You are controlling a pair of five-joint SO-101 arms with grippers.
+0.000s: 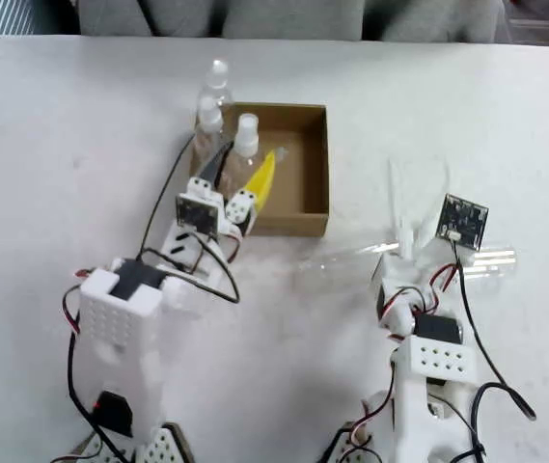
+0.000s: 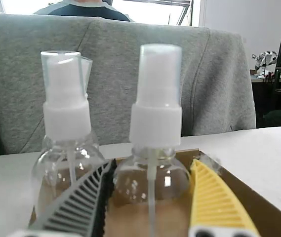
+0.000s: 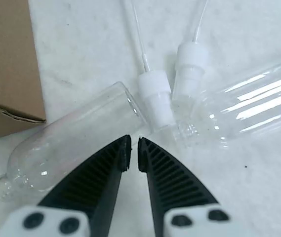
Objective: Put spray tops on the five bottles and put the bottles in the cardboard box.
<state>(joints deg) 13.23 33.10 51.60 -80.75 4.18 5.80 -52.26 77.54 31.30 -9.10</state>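
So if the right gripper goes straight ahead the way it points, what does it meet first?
Probably the loose spray top just past the right gripper, beside the empty bottle; depth is unclear.

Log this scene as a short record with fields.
left jaws: closed on a capped bottle inside the cardboard box
other capped bottles: two, at the box's far left corner
uncapped bottles: two, lying on the table
loose spray tops: two, on the table between them
right jaws: almost shut, empty, above the loose tops
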